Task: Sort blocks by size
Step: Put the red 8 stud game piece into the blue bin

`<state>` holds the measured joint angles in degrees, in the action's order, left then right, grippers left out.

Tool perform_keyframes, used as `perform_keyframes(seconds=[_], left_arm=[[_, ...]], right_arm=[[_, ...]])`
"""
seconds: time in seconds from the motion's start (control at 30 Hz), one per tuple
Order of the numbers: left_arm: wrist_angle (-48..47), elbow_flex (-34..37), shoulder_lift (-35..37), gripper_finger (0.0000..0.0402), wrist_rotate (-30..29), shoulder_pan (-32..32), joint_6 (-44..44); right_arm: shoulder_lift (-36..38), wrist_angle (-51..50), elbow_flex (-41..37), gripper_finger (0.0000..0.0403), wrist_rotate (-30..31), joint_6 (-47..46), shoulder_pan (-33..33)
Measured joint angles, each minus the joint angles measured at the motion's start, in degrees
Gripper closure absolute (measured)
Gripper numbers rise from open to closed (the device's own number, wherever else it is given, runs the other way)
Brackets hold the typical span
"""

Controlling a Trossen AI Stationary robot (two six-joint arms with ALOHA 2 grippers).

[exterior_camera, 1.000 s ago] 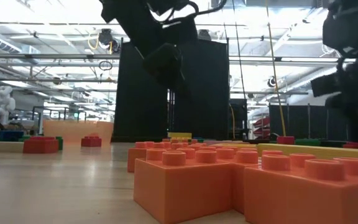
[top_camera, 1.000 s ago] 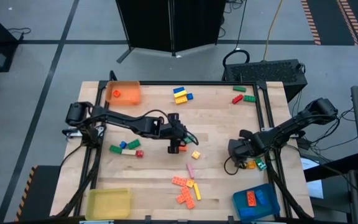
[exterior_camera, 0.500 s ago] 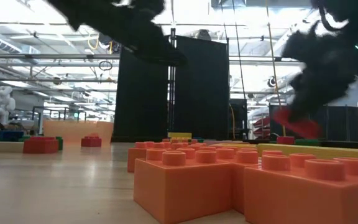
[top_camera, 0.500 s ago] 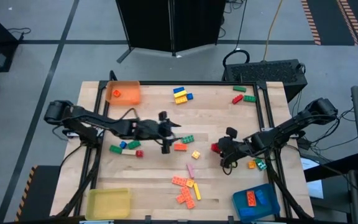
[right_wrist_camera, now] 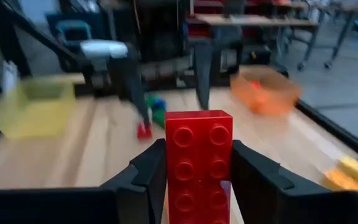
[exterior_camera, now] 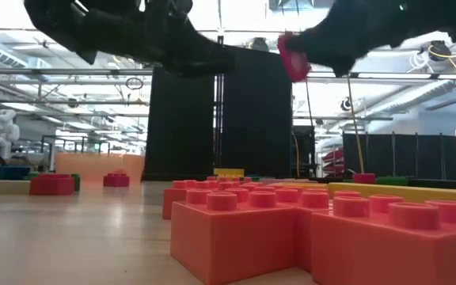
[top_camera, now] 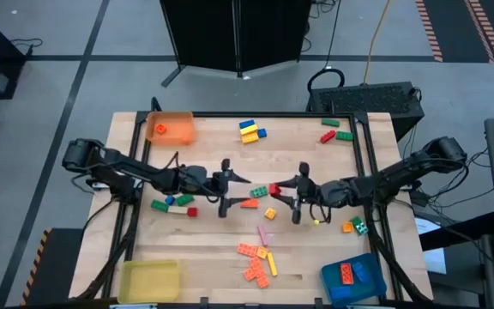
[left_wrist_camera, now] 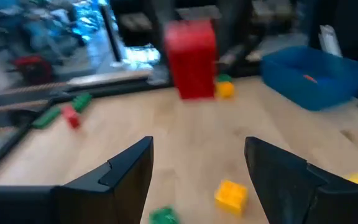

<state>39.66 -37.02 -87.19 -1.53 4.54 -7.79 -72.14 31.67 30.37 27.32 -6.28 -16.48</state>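
Note:
A red block (top_camera: pixel 274 190) hangs above the middle of the table, with my right gripper (top_camera: pixel 288 190) shut on it; the gripper comes in from the table's right. In the right wrist view the block (right_wrist_camera: pixel 199 155) shows its studded face. My left gripper (top_camera: pixel 234 187) stands open just to its left and faces it across a small gap, touching nothing. In the left wrist view the red block (left_wrist_camera: pixel 191 59) floats ahead of the open fingers. An orange block (top_camera: pixel 249 203) and a yellow block (top_camera: pixel 270 214) lie on the table below. My right gripper pinches the red block by its two long sides (right_wrist_camera: pixel 171 174) between its two fingers. The fingers reach in roughly level from the table's right and point across the upright block. The block is lifted clear of the table, and its free end sticks out below the fingertips.
An orange tray (top_camera: pixel 170 129) stands at the far left corner, a yellow tray (top_camera: pixel 148 279) at the near left and a blue tray (top_camera: pixel 354 276) at the near right. Loose blocks lie in groups at the far middle (top_camera: pixel 249 130), far right (top_camera: pixel 333 133), left (top_camera: pixel 174 203) and near middle (top_camera: pixel 256 262).
My right gripper has risen from the table's right part and swung toward the middle, tipping from pointing down to about level; it carries the red block up clear of the table. My left gripper has risen a little and tipped up to about level.

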Motion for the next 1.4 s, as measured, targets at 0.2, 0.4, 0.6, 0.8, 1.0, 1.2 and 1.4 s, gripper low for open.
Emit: perform_keyframes(seconds=[0.2,0.4,0.6,0.8,1.0,1.2,1.4], left_arm=[[7.1,-0.1,-2.9,0.015,1.5,0.0,0.0],[11.5,-0.1,-4.9,0.015,1.5,0.0,0.3],[15.0,-0.1,-6.8,0.0144,1.6,0.0,1.5],[15.9,-1.5,-8.1,0.0092,1.6,0.0,1.5],[15.2,-3.8,-8.8,0.0062,1.6,-0.9,1.5],[14.8,-4.4,-8.8,0.0061,1.6,-1.1,1.5],[14.3,-4.4,-8.8,0.0061,2.0,-1.1,1.5]], right_arm=[[0.0,3.7,0.0,0.0263,-3.6,1.2,1.3],[0.0,4.3,0.0,0.0263,-3.7,2.2,1.6],[0.0,6.8,0.0,0.0262,-3.7,4.4,1.6],[-0.3,7.7,0.0,0.0262,-3.7,4.6,2.2],[-5.1,16.8,0.0,0.0261,-7.7,4.6,3.8],[-9.6,23.9,0.0,0.0261,-9.7,5.3,4.6],[-11.3,26.5,0.0,0.0261,-9.7,5.7,4.8]])
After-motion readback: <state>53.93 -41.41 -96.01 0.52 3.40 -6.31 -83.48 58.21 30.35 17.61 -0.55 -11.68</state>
